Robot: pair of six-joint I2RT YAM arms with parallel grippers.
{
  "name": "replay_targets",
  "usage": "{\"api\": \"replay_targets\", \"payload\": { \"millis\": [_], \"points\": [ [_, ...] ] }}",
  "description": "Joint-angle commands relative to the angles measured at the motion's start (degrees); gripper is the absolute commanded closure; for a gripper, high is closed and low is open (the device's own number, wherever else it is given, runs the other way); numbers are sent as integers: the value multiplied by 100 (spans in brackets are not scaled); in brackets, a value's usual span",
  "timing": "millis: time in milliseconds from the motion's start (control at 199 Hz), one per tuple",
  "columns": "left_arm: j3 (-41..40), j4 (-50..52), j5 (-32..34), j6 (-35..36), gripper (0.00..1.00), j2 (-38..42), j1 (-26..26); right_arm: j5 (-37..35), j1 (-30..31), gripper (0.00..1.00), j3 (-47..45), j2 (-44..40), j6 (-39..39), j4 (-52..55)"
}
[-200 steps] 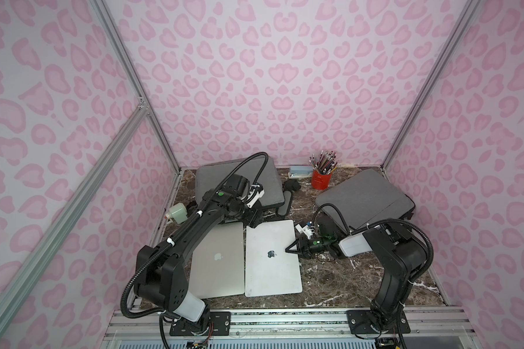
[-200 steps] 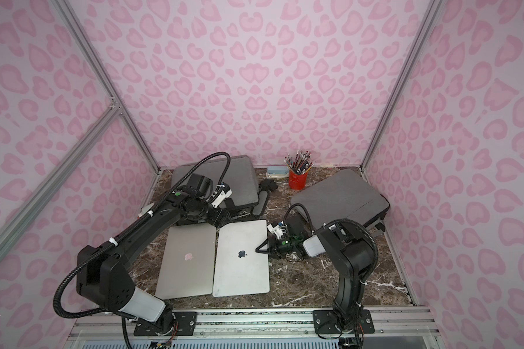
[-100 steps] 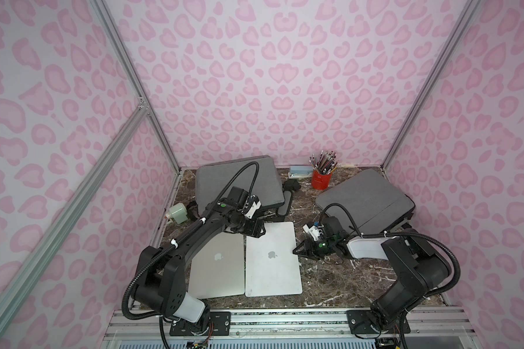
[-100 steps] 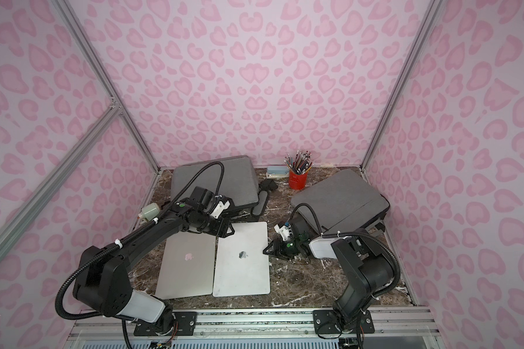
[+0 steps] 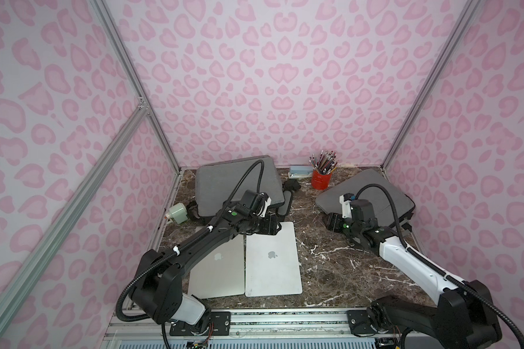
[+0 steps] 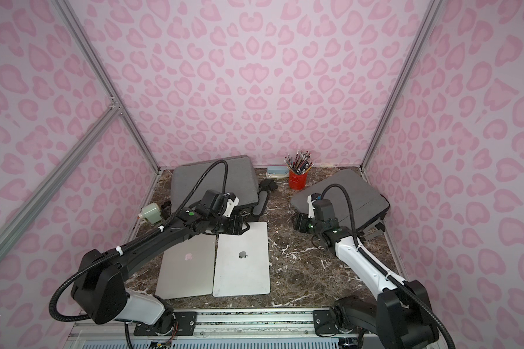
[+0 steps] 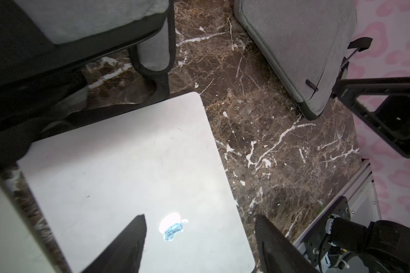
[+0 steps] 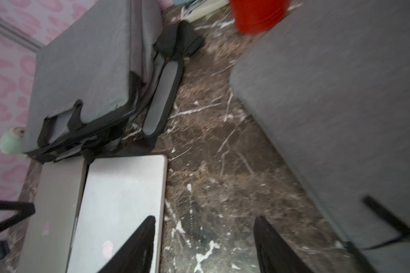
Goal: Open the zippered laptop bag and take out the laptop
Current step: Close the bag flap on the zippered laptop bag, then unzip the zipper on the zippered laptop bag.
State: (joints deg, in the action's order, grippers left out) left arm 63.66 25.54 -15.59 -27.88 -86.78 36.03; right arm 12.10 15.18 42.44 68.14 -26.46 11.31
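Both jaws apart, bare marble (image 5: 330, 266) between white laptop (image 5: 273, 266) edge and bag (image 5: 401, 198)

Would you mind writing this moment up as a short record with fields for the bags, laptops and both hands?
left bag: grey, back left, near edge looks unzipped
right bag: grey, back right, lying flat
left laptop: silver, closed
right laptop: silver, closed, right beside left laptop
left hand: open, empty, over right laptop's far edge
right hand: open, empty, beside right bag
pencil cup: red, at the back between the bags
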Motion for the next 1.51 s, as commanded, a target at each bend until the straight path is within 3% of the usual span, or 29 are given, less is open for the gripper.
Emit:
{"api": "replay_targets", "payload": {
  "millis": [0, 121, 196, 372, 648, 894, 1205, 1301, 1502],
  "points": [
    [292, -715, 254, -839, 24, -334, 343, -753, -297, 25, 141, -115, 363, 470],
    [795, -1048, 305, -1260, 23, -955, 715, -1022, -736, 22, 419, -97, 478, 866],
    [1160, -1236, 247, -1503, 24, -1400, 929, -1170, -1020, 1, 513, -95, 457, 1018],
    [1699, -1662, 47, -1924, 24, -2211, 1202, -858, -1856, 1, 498, -30, 256, 1259],
    [1926, -2407, -428, -2469, 24, -2836, 1336, -677, -2889, 3, 5, 168, -220, 1212],
    [1822, -2748, -716, -2637, 25, -2932, 1363, 77, -3194, 13, -87, 946, -452, 789],
    [1787, -2867, -971, -2672, 26, -3002, 1376, 463, -3188, 23, -119, 1757, -683, 286],
    [1783, -2853, -971, -2657, 26, -3020, 1369, 467, -3181, 35, -170, 1857, -729, 179],
    [1834, -2774, -959, -2643, 26, -3137, 1376, 732, -3135, 71, -354, 1843, -747, 59]
  ]
}}
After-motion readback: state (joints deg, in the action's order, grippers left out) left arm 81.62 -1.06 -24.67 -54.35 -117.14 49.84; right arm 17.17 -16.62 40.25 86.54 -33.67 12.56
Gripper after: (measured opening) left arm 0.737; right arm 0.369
